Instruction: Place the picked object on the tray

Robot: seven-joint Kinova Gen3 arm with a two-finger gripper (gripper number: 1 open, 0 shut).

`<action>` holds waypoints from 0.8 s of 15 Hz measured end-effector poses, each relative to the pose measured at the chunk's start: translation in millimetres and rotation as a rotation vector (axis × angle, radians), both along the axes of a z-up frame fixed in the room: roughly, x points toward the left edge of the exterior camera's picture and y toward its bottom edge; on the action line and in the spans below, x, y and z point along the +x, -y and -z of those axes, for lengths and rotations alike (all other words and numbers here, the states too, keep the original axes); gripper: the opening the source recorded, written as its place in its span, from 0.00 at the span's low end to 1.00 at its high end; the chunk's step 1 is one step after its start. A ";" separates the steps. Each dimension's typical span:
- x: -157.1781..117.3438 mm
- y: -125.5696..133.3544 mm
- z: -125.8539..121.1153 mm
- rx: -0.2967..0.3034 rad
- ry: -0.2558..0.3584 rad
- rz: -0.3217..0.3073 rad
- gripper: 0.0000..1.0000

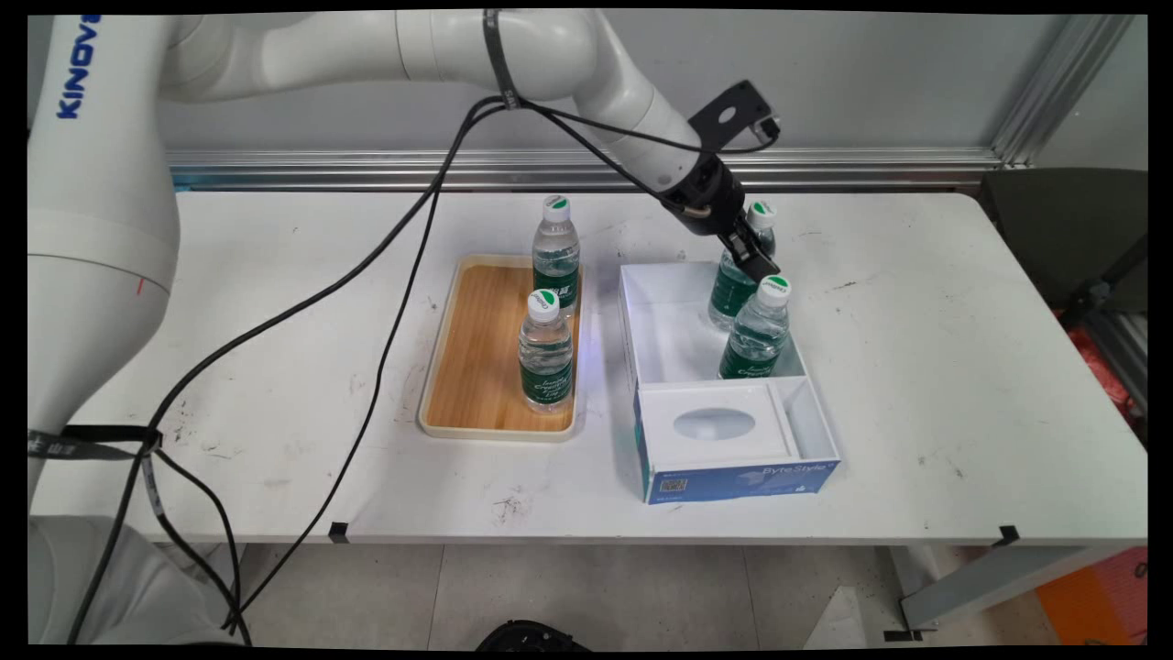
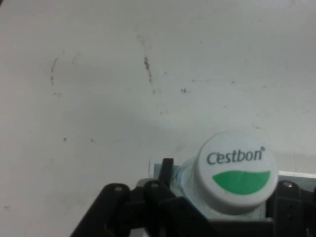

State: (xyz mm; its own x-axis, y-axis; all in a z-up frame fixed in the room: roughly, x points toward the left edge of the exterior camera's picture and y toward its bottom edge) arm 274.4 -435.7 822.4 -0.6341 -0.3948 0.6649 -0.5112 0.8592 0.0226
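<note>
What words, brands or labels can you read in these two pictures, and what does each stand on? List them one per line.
"Cestbon": white cap of the bottle by the gripper.
"ByteStyle": blue front of the white box.
"KINOV": blue letters on the arm's link, cut off by the frame.
Green bottle labels: too small to read.
Code patch on the box front: unreadable.

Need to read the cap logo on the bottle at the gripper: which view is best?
Hand view: the near bottle's cap fills the frame, "Cestbon" lettering readable. Main view shows that cap side-on, white and green, lettering unreadable, beside the gripper in the white box.
</note>
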 end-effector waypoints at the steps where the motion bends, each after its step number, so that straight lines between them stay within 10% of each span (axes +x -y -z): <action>1: 2.0 -0.5 -3.8 -0.004 -0.003 0.000 0.00; 12: 53.0 -29.6 -104.3 -0.092 -0.083 -0.021 0.00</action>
State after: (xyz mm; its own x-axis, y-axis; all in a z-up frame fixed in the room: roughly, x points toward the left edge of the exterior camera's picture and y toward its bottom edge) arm 327.4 -406.1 926.7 -0.5675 -0.3423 0.7489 -0.5290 0.8485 -0.0131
